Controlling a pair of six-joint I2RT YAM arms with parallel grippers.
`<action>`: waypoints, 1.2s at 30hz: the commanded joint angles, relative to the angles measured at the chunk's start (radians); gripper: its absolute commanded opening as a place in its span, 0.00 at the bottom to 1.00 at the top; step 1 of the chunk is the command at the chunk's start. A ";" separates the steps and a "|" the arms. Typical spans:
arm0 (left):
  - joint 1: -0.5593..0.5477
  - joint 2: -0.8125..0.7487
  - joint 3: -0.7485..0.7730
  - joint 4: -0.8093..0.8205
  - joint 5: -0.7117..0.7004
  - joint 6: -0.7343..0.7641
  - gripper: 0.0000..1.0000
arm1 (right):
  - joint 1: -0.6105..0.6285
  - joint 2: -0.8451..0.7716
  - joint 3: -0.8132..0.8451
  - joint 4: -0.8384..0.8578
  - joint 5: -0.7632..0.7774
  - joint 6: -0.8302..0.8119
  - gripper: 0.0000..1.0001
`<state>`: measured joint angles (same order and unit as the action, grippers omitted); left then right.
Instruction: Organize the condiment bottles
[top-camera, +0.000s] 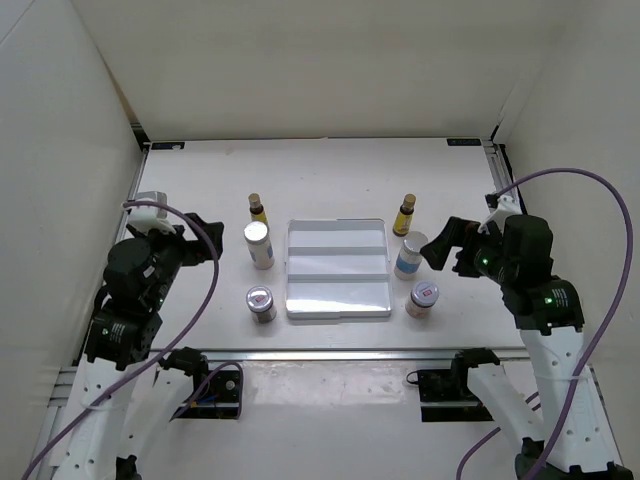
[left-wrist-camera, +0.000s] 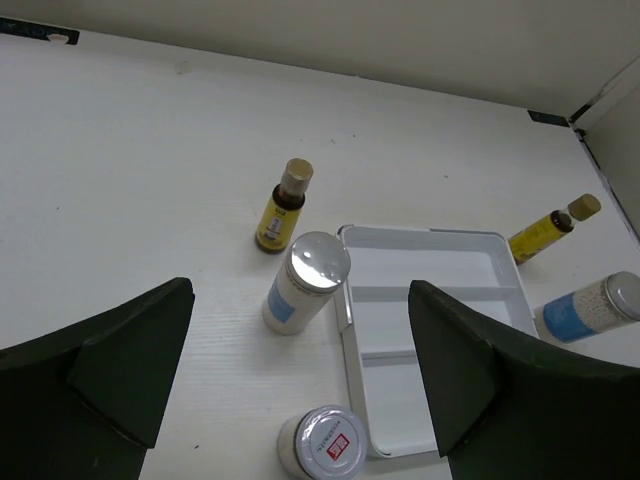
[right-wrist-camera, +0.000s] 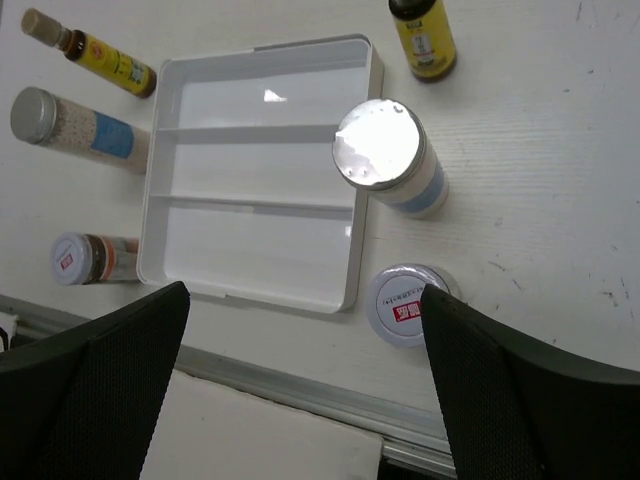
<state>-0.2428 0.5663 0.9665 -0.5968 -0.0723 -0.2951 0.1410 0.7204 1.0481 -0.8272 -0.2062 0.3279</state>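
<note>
Bottles (top-camera: 259, 245) upright, capped, flanking tray (top-camera: 337, 292)

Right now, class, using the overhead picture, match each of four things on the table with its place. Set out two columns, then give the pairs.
Things
1. white tray
2. left yellow bottle
3. right white cylinder
4. left short jar

Places
A. middle of its row
B. near end of its row, bottom of the view
C. between the two rows
D. far end of its row, top of the view

Pairs: 1-C, 2-D, 3-A, 4-B
</note>
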 joint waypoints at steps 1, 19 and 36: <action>-0.004 0.024 -0.029 -0.006 -0.024 0.002 0.99 | 0.009 -0.012 -0.036 -0.059 0.026 0.003 0.99; -0.004 0.050 -0.086 -0.104 -0.127 -0.093 0.99 | 0.057 0.113 -0.283 -0.145 0.167 0.370 0.99; -0.004 0.060 -0.086 -0.104 -0.146 -0.084 0.99 | 0.218 0.349 -0.203 -0.110 0.413 0.496 0.94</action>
<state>-0.2447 0.6247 0.8780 -0.6998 -0.1997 -0.3820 0.3450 1.0740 0.8303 -0.9581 0.1616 0.7864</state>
